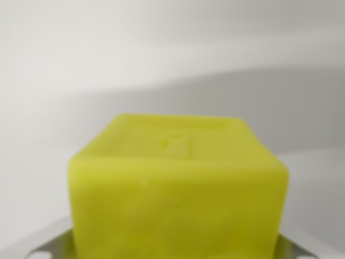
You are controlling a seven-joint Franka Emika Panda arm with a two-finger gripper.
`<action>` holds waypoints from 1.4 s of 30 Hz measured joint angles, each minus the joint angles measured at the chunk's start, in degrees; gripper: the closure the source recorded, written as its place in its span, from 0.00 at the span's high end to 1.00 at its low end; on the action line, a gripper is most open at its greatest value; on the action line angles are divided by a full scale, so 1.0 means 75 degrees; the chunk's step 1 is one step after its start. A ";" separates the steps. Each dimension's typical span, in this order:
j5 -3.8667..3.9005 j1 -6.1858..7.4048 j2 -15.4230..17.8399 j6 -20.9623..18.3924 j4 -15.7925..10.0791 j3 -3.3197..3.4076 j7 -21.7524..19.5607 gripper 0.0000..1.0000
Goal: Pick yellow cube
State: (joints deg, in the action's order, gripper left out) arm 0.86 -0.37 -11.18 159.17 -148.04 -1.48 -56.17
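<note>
- Though only one close wrist view is given, the yellow cube [178, 189] dominates it, filling the lower middle of the frame and running off the bottom edge.
- Its top face is visible as a slightly recessed square with a raised rim, and a small mark or notch sits near the centre of that face.
- Its front face is plain yellow and somewhat out of focus.
- Grey metal parts of the gripper [178, 251] show at the bottom corners, one piece [40, 245] on the wrist view's left and another [310, 249] on the wrist view's right, each with small holes.
- These parts lie just beside the cube's lower edges, and yellow light reflects on their inner surfaces.
- Whether the fingers press against the cube cannot be told, since the contact area is hidden by the cube and cut off by the frame.
- Behind the cube is a pale white-grey surface [161, 48], crossed by a broad soft shadow [259, 102] that darkens the middle band of the background.
</note>
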 joint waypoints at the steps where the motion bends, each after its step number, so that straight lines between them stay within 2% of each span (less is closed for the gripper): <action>1: -0.0006 0.0001 0.0058 -0.0052 -0.0006 0.0000 0.0004 0.00; 22: -0.0093 0.0018 0.1202 -0.1172 -0.0035 0.0002 0.0066 0.00; 42: -0.0136 0.0023 0.2156 -0.2281 0.0119 0.0002 0.0097 0.00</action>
State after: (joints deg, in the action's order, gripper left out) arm -0.17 -0.20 4.99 142.07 -147.15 -1.47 -55.44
